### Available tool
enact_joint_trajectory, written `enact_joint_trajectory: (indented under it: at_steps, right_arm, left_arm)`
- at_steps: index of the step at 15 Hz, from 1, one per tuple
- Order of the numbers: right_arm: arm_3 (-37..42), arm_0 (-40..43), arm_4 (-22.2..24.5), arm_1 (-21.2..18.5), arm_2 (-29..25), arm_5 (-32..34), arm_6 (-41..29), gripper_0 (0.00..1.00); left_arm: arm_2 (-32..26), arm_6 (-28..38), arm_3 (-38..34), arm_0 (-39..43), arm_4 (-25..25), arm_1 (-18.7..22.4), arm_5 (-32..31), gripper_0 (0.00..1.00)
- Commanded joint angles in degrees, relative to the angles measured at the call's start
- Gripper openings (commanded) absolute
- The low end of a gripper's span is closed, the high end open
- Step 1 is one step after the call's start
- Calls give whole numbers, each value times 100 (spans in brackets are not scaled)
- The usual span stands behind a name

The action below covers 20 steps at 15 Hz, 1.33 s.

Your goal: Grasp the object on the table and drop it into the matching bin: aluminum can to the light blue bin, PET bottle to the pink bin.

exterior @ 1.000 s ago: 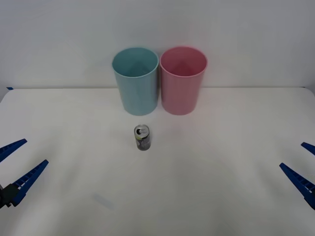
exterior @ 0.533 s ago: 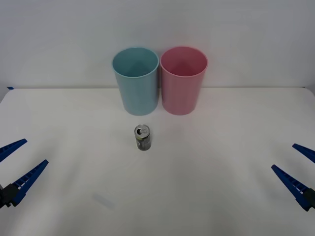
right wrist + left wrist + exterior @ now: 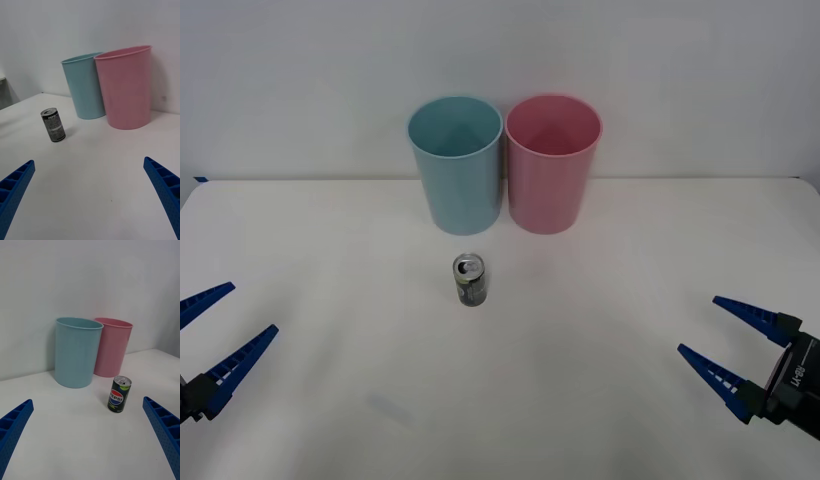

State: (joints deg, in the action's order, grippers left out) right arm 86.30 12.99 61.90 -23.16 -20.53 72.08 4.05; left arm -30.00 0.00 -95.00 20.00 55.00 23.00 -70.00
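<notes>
The aluminum can (image 3: 470, 281) is a short drink can with a silver top and an open pull-tab hole; its wall is dark with a green band near the top and a round red, white and blue Pepsi logo, clearest in the left wrist view (image 3: 119, 394). It stands upright on the white desk (image 3: 580, 300), a little left of centre, nearer than the two bins and well apart from both pincers. Beyond it, at the far side of the desk, the light blue bin (image 3: 456, 165) stands on the left and the pink bin (image 3: 551, 164) on the right, side by side and almost touching, both upright. The left pincer (image 3: 218, 328) sits at the near left edge with its blue ribbed fingers spread wide, where it was a second ago. The right pincer (image 3: 720, 337), also spread wide, has moved inward from the right edge toward the middle of the desk, so more of it shows now.
</notes>
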Motion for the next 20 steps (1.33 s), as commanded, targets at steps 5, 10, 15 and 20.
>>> enact_joint_trajectory:
  at_steps: [5, 10, 15, 20]
  right_arm:
    - [-1036, -991, 112, 22, 823, -62, 377, 100]
    - [-1405, -1519, 385, 461, 1166, -537, 641, 100]
    - [-1414, -1633, 428, 866, 1640, -1257, 887, 100]
    - [-1414, -1686, 552, 1375, 2009, -1706, 1115, 100]
  left_arm:
    - [0, 0, 0, 0, 0, 0, 0, 100]
    - [0, 0, 0, 0, 0, 0, 0, 100]
    - [0, 0, 0, 0, 0, 0, 0, 100]
    - [0, 0, 0, 0, 0, 0, 0, 100]
